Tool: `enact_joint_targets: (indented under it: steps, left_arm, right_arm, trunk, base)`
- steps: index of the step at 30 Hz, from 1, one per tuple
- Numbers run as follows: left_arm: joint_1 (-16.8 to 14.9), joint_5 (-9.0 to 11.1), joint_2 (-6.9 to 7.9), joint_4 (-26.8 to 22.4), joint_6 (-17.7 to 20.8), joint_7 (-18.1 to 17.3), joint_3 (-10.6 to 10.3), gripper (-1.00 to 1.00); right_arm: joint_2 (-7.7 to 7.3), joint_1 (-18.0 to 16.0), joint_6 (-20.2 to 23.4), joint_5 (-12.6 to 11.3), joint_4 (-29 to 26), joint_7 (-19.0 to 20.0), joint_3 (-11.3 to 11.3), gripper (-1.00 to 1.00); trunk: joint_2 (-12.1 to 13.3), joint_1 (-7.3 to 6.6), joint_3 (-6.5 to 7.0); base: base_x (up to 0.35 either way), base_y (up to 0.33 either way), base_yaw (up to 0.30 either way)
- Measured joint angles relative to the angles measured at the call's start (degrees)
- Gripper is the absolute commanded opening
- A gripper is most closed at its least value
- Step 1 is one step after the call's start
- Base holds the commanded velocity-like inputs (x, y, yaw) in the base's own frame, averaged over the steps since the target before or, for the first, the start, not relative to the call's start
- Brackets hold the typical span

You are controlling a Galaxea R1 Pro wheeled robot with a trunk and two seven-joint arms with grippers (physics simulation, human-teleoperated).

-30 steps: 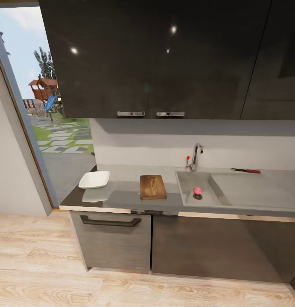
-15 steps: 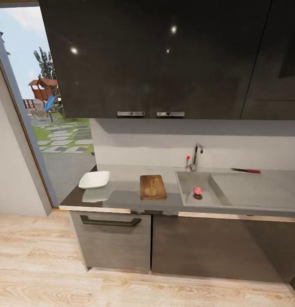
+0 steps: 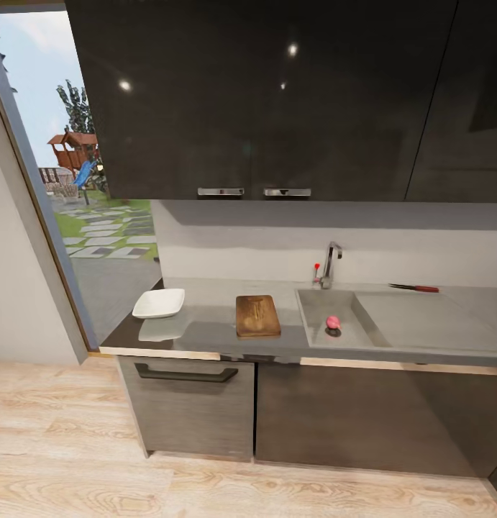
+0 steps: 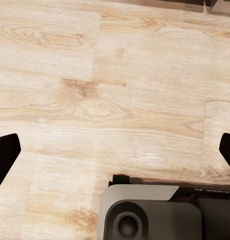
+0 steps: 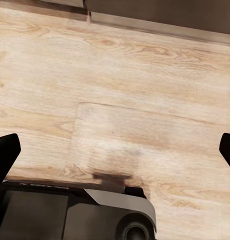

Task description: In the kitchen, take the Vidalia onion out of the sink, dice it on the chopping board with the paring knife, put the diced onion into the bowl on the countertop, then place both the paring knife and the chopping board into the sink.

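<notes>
Left claw [image 4: 115, 150] wide over floor [image 4: 120, 90]; right claw [image 5: 115, 150] wide; Vidalia onion [image 3: 333, 322] in sink [image 3: 313, 306]

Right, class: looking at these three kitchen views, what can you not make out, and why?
- Paring knife, head view: too small to judge the blade's detail.
- Sink drain, head view: largely covered by the Vidalia onion.
- Left hand and right hand, wrist views: fingertips cut off by the side edges.
</notes>
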Motion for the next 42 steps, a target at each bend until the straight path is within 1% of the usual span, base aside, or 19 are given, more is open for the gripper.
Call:
enact_joint_targets:
  steps: [5,13,15,19,20,21,22,24,26,27,28,30,31,33,34,35,37,39,42]
  left_arm:
    - [0.00,0.00,0.01,-0.06,0.00,0.00,-0.03,1.00]
    - [0.00,0.00,0.23,-0.06,0.00,0.00,0.06,1.00]
    - [0.00,0.00,0.28,-0.10,0.00,0.00,0.07,1.00]
    - [0.00,0.00,0.33,-0.15,-0.01,0.00,0.08,1.00]
    - [0.00,0.00,0.34,-0.15,-0.01,0.00,0.06,1.00]
    - [0.00,0.00,0.34,-0.16,0.00,0.00,0.07,1.00]
    - [0.00,0.00,0.34,-0.16,0.00,0.00,0.06,1.00]
    - [0.00,0.00,0.34,-0.16,0.00,0.00,0.06,1.00]
    - [0.00,-0.03,0.35,-0.16,0.00,0.00,0.05,1.00]
    - [0.00,-0.04,0.35,-0.14,0.00,0.00,0.05,1.00]
    - [0.00,-0.07,0.35,-0.09,-0.01,0.00,0.05,1.00]
    - [0.00,-0.08,0.35,-0.08,0.00,0.00,0.05,1.00]
    - [0.00,-0.08,0.35,-0.08,0.00,0.00,0.05,1.00]
    - [0.00,-0.08,0.35,-0.08,0.00,0.00,0.05,1.00]
    - [0.00,-0.08,0.35,-0.08,0.00,0.00,0.05,1.00]
    - [0.00,-0.08,0.35,-0.06,-0.01,0.00,0.04,1.00]
    - [0.00,-0.08,0.35,-0.07,0.01,0.00,0.05,1.00]
    - [0.00,-0.08,0.35,-0.04,0.00,0.00,0.04,1.00]
    - [0.00,-0.08,0.35,-0.01,0.01,0.00,0.04,1.00]
  right_arm:
    - [0.04,0.00,-0.45,-0.01,0.19,-0.03,-0.04,1.00]
    - [0.32,0.00,-2.95,0.17,-0.66,-0.49,-0.20,1.00]
    - [0.36,-0.01,-2.97,0.21,-2.46,-1.11,-0.20,1.00]
    - [0.44,-0.01,-1.54,0.24,-9.98,-4.31,-0.18,1.00]
    - [0.46,-0.01,0.11,0.27,-13.16,-5.73,-0.17,1.00]
    - [0.46,0.00,1.25,0.25,-15.03,-6.52,-0.17,1.00]
    - [0.47,-0.01,3.97,0.27,-18.60,-7.94,-0.16,1.00]
    - [0.47,0.00,7.15,0.22,-22.58,-9.23,-0.16,1.00]
    - [0.50,-0.01,13.14,0.23,-30.34,-10.87,-0.18,1.00]
    - [0.51,0.00,14.69,0.19,-32.42,-11.15,-0.18,1.00]
    - [0.67,-0.03,21.73,0.24,-40.97,-12.05,-0.11,1.00]
    - [1.03,-0.08,24.64,0.22,-46.58,-12.37,-0.09,1.00]
    - [1.26,-0.11,25.44,0.21,-47.86,-12.56,-0.09,1.00]
    - [2.43,-0.74,27.85,0.34,-51.24,-14.00,-0.08,1.00]
    - [2.80,-1.18,28.29,0.37,-51.79,-14.58,-0.08,1.00]
    - [4.52,-4.45,30.42,1.29,-53.12,-17.71,-0.05,1.00]
    - [5.43,-7.01,32.89,2.15,-53.51,-19.07,-0.04,1.00]
    - [6.24,-9.33,35.57,2.96,-53.71,-19.75,-0.02,1.00]
    - [6.25,-12.94,38.18,3.95,-53.82,-20.28,0.06,1.00]
  trunk:
    - [0.00,0.00,0.00]
    - [0.00,0.00,0.00]
    - [0.00,0.00,0.00]
    - [0.00,0.00,0.00]
    - [0.00,0.00,0.01]
    - [0.00,0.00,0.00]
    - [0.00,0.00,0.01]
    - [0.00,0.00,0.00]
    - [0.00,0.00,0.01]
    - [0.00,0.00,0.01]
    - [0.02,0.01,0.02]
    - [0.00,0.00,0.01]
    - [0.00,0.00,0.00]
    - [0.00,0.00,0.00]
    - [0.00,0.00,0.00]
    - [0.00,0.00,0.02]
    - [0.00,0.00,0.01]
    - [0.02,0.00,0.03]
    - [0.02,0.00,0.02]
  base:
    - [0.000,0.000,0.000]
    - [0.000,0.044,0.000]
    - [0.000,0.214,0.000]
    - [0.000,0.212,0.000]
    - [0.000,0.117,0.000]
    - [0.000,0.075,0.000]
    - [0.000,0.060,0.000]
    - [0.000,0.039,0.000]
    - [0.000,0.018,0.000]
    - [0.000,0.004,0.000]
    - [0.000,0.003,0.000]
    - [0.000,0.002,0.000]
    - [0.000,0.001,0.000]
    - [0.000,0.000,0.000]
    - [0.000,0.000,0.000]
    - [0.000,0.000,0.000]
    - [0.000,0.000,0.000]
    - [0.000,0.000,0.000]
    - [0.000,0.000,0.000]
